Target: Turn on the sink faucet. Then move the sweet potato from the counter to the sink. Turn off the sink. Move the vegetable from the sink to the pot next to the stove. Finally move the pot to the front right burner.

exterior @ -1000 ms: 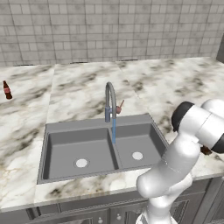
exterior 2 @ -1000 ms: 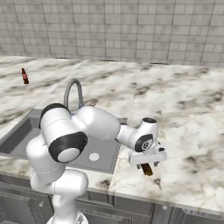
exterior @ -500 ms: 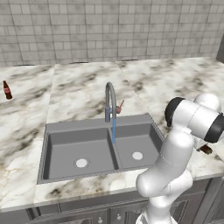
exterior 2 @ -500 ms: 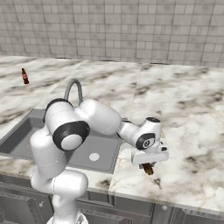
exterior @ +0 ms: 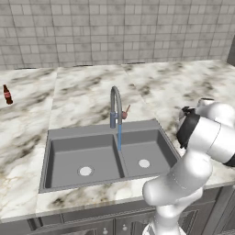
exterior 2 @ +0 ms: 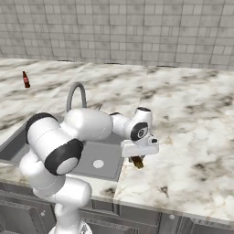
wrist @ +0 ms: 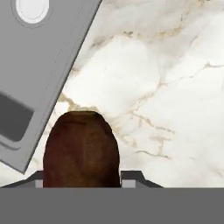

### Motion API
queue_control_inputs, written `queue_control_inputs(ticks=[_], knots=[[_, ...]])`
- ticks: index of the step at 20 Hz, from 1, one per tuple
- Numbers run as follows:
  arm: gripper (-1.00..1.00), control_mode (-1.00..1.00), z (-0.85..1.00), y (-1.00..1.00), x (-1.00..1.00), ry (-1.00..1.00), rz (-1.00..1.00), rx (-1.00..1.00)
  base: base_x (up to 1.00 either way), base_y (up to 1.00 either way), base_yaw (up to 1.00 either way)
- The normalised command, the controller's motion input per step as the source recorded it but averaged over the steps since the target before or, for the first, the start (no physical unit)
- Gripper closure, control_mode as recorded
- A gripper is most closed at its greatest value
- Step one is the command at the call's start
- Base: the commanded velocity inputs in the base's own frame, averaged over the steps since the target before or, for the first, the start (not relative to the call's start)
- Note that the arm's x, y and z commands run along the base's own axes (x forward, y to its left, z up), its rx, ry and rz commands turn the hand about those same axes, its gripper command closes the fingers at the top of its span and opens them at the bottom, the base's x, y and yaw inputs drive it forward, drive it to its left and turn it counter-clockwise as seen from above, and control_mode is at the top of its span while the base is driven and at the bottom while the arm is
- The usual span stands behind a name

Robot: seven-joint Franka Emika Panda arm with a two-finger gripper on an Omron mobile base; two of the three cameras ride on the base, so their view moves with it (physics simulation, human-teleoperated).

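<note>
Running from the sink faucet in the left base view, a thin stream falls into the narrower bowl of the sink, and the white arm bends down over the counter just to the right of that sink. A dark red bottle stands far to the sink's left.

From the right base view the gripper is raised above the marble just right of the sink, with the sweet potato under it — reddish-brown, beside the basin's rim.

Looking along the hand, the sweet potato lies between the two finger tips, which press its sides; the pincer grips it, lifted above the marble next to the sink's edge.
</note>
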Motion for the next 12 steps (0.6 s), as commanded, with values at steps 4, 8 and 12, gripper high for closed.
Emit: queue_control_inputs(ticks=[4, 8, 12], knots=[[1.0, -1.0, 0.04, 1.0, 0.21, 0.03, 0.13, 0.0, 0.0, 0.0, 0.0], [1.0, -1.0, 0.0, 1.0, 0.26, 0.02, 0.16, 0.0, 0.0, 0.0, 0.0], [1.0, -1.0, 0.0, 1.0, 0.34, 0.03, 0.17, 0.0, 0.0, 0.0, 0.0]])
